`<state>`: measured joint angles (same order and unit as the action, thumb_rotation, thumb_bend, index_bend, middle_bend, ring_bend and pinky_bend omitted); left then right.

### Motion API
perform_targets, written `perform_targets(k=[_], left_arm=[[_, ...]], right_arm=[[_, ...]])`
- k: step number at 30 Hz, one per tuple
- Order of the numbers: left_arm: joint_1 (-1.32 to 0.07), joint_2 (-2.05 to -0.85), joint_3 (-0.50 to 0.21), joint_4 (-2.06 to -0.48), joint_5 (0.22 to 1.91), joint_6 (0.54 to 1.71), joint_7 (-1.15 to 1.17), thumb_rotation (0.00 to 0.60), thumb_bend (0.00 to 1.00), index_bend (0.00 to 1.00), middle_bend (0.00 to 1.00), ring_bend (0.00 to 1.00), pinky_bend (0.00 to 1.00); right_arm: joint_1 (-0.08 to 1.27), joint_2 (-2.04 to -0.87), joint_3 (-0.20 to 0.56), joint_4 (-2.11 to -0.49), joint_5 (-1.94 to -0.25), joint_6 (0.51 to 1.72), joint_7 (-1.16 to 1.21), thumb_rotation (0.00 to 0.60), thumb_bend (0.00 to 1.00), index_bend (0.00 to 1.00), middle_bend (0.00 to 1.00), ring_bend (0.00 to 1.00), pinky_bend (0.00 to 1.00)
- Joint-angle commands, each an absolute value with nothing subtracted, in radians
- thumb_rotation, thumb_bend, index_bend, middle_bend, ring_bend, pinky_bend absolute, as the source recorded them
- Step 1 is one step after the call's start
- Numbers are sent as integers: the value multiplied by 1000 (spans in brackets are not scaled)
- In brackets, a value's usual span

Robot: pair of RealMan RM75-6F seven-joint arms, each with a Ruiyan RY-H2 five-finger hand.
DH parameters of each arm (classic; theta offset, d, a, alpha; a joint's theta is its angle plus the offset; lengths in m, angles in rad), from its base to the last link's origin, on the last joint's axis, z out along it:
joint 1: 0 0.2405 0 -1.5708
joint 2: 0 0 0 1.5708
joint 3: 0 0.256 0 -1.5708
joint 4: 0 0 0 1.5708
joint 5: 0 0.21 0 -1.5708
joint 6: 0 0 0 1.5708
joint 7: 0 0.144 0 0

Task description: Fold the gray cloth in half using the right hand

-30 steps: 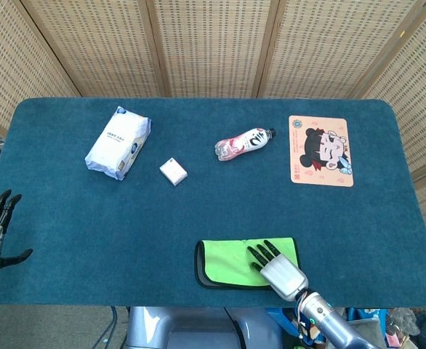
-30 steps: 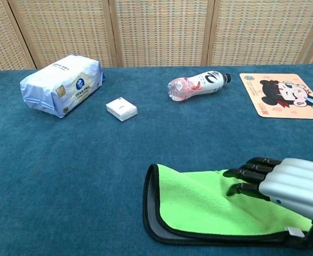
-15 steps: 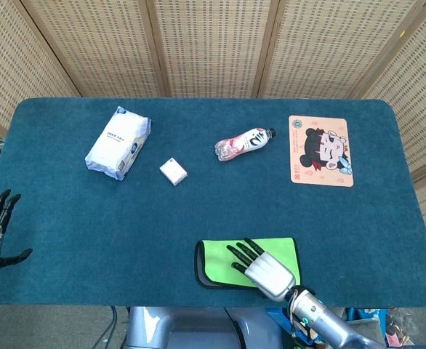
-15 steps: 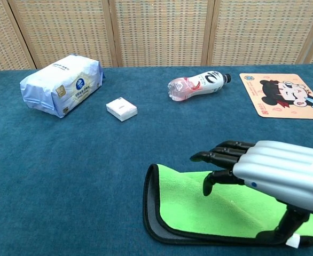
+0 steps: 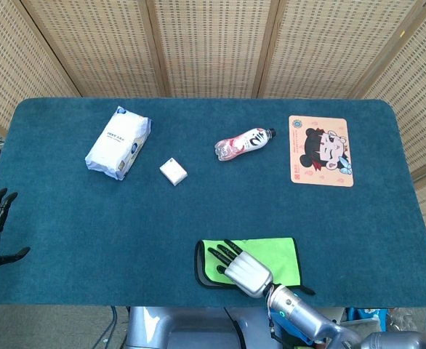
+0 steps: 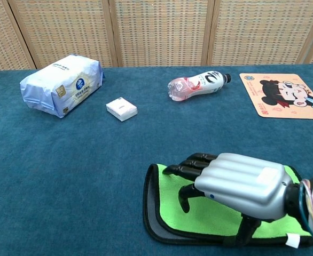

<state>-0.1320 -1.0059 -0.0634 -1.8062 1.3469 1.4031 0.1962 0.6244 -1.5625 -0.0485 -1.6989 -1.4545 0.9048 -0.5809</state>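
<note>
The cloth (image 6: 210, 216) lies already doubled, green side up; the right hand (image 6: 236, 184) is spread empty above it. The hand is still moving left, towards the cloth's left edge.

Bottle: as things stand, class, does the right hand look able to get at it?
Probably yes. The right hand hovers open over the cloth, holding nothing, and only bare table lies between it and the bottle. Whether the arm stretches that far is uncertain.

Table (image 5: 67, 218): blue cover
On it: tissues (image 5: 118, 142); box (image 5: 173, 171); bottle (image 5: 243, 142); mat (image 5: 320, 150); cloth (image 5: 275, 256)
</note>
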Motion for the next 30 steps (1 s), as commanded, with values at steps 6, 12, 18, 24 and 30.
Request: perform_targets(k=[6,12,18,24,30], left_arm=[[-136,-1008,-65,-1804,1339,1396,201,600,96,0,0,0,0],[-138,-1012,-65,-1804,1335,1394,210,600,96,0,0,0,0],[-139,-1014,-66,-1803,1330,1394,213,600,97,0,0,0,0],[-140,-1014,-67,-1802,1328,1391,214,600,97,0,0,0,0],[-140,-1012,-67,-1802,1327,1390,209,600,97,0,0,0,0]], right_arm=[[634,-1599,-27,-1672,-1423,900,-600,600,201,372,0,0,0],[641,-1625,-14,-1669,-1382,887,-615,600,207,386,0,0,0],[646,-1644,-13,-1672,-1360,887,-637,600,208,400,0,0,0],[652,-1660,-15,-1668,-1353,890,-648,600,215,401,0,0,0],[656,-1668,-13,-1660,-1341,893,-661,600,240,408,0,0,0]])
